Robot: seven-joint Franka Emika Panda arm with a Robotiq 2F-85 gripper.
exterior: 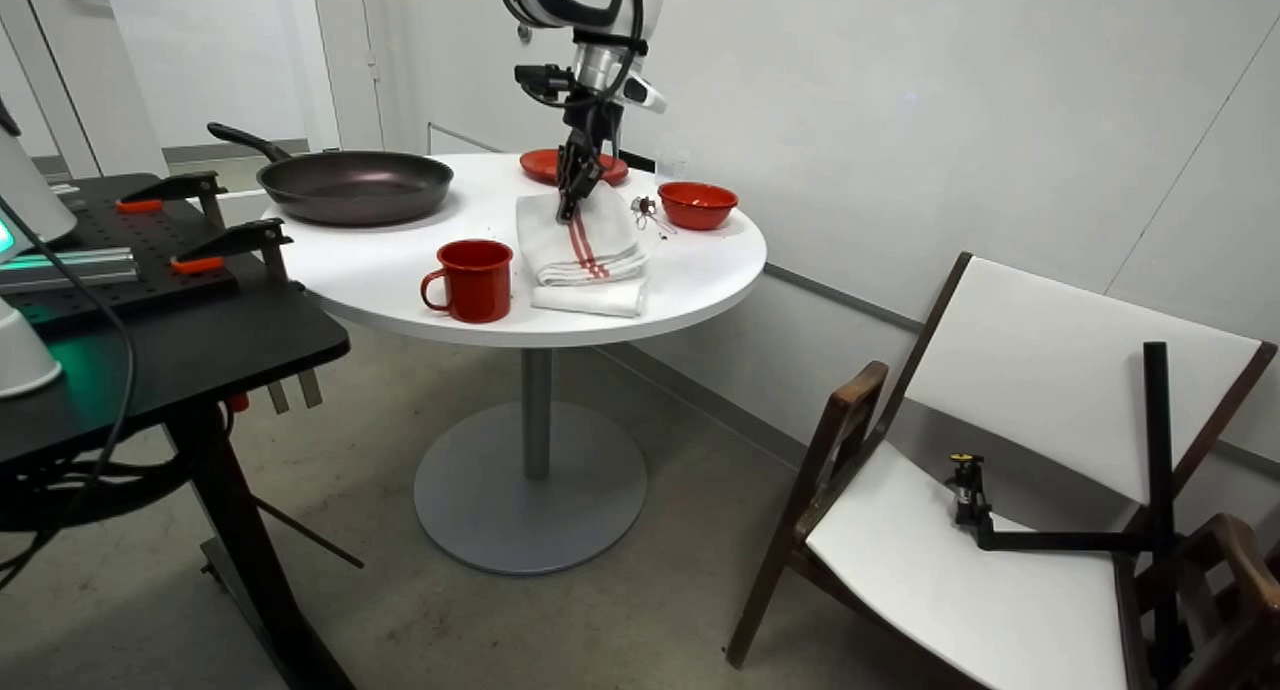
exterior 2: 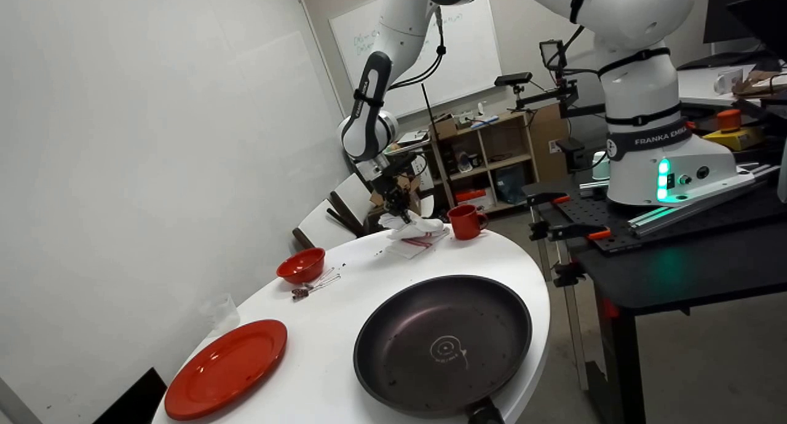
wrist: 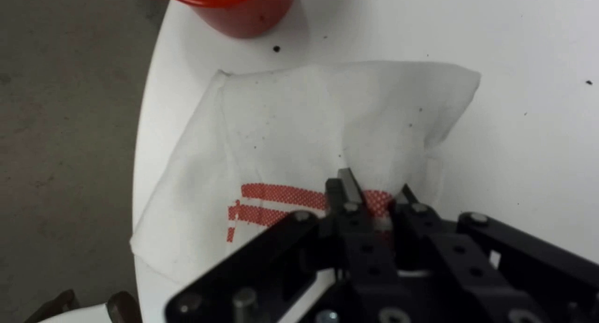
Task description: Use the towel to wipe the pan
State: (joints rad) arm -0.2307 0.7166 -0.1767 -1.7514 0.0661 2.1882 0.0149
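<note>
Two fingers (wrist: 355, 229) pinched narrow on the striped towel (wrist: 290, 140), red mug (exterior: 478, 282) just beside it, pan (exterior 2: 486, 325) farther off from the towel, same round desk (exterior: 385, 260).

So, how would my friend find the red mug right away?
Find the round white table. Near its edge, beside the striped white towel, stands the red mug. Unlike the red bowl and red plate, it has a looped handle.
</note>
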